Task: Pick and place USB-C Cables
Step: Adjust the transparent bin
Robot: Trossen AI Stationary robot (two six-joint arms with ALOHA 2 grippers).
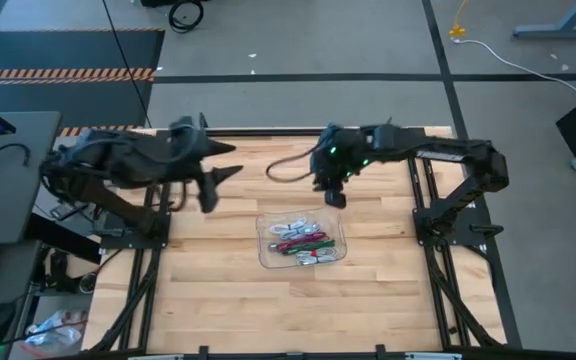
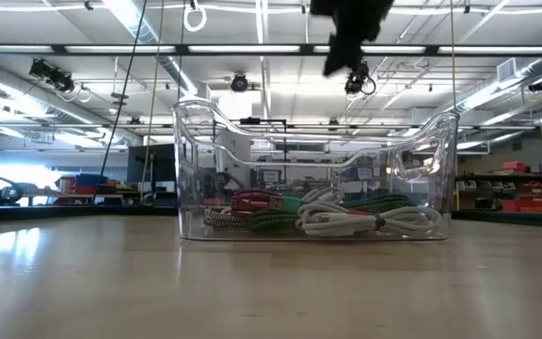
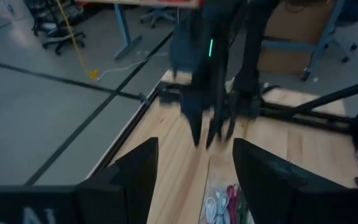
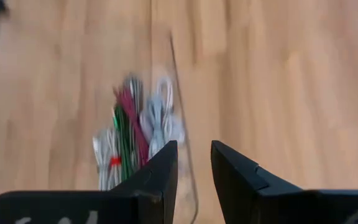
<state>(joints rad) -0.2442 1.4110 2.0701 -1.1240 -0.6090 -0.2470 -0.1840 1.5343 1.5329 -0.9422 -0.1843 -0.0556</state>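
Cables all in, both arms up and clear!
USB-C Cables lie in the tray mid-tabletop; none outside. Left end effector spread, right end effector part-spread, both empty.

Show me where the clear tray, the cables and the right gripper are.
clear tray point(image 2: 191, 169), low view, its left wall.
cables point(image 1: 303, 240), high view, middle of the pile.
right gripper point(image 1: 335, 197), high view, between its fingertips.

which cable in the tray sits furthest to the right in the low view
The white cable, coiled at the clear tray's right end; the red and green ones lie further left.
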